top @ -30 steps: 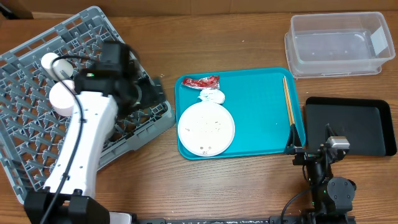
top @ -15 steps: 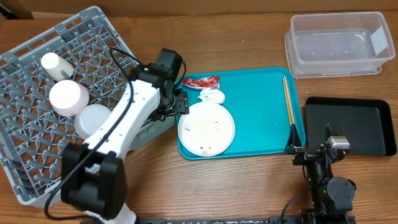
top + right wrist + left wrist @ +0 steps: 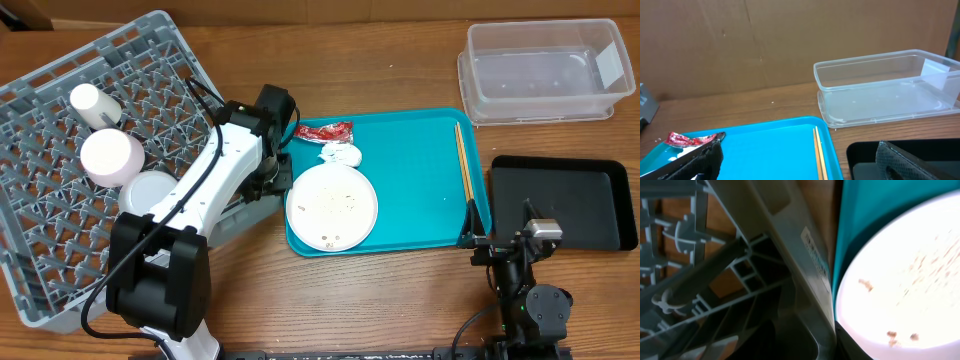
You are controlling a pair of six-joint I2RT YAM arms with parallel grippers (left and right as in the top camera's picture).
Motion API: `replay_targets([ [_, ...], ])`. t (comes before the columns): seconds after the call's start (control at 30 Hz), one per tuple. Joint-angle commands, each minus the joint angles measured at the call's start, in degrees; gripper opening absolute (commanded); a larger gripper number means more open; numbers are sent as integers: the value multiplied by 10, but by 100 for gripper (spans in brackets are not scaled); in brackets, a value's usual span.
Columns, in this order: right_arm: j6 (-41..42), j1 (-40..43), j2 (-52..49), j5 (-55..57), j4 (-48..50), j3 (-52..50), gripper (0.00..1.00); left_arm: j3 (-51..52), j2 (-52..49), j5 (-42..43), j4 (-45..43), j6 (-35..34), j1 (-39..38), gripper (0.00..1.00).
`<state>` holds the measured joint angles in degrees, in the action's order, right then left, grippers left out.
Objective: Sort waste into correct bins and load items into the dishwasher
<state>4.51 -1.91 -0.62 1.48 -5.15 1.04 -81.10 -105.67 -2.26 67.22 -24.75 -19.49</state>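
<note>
Dish rack sits far left on the counter, skewed; it holds the small white cup, the small white bowl and the grey bowl, close together near its left-centre.

Left pincer hangs at the rack's right wall, in the gap between that wall and the large white plate; wrist view is blurred, showing only rack wall and plate rim, so I cannot tell whether the fingers are apart or together.

Plate lies at the left end of the teal tray, with food crumbs scattered on it; crumpled tissue touches its upper rim; red wrapper is just beyond the tissue; chopsticks lie along the tray's right edge.

Clear tub is top right and the black tray right; both look empty.

Right pincer is parked low right, fingers wide apart, holding nothing.

Judgement: the step in hand is likely shifting the dish rack. Hold its right wall, clear of the plate; keep it level so the cup and bowls stay in.
</note>
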Motion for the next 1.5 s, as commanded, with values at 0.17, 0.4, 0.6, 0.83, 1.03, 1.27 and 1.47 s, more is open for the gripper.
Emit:
replay_targets([
  [0.17, 2, 2, 5, -1, 4, -6, 100, 4, -14, 5, 126, -43, -4, 24],
  [0.4, 2, 2, 5, -1, 4, -6, 100, 4, -14, -94, 229, -129, -4, 30],
  [0.6, 2, 2, 5, -1, 4, -6, 100, 4, -14, -173, 297, -196, -4, 70],
  [0.83, 2, 2, 5, -1, 4, -6, 100, -11, -14, -172, 288, -233, -4, 77],
  [1.03, 2, 2, 5, -1, 4, -6, 100, -124, -14, -134, 251, -193, -3, 95],
  [1.27, 2, 2, 5, -1, 4, -6, 100, -222, -14, -64, 113, -145, 22, 94],
  [1.47, 2, 2, 5, -1, 4, -6, 100, -222, -31, -132, -5, -214, 80, 81],
])
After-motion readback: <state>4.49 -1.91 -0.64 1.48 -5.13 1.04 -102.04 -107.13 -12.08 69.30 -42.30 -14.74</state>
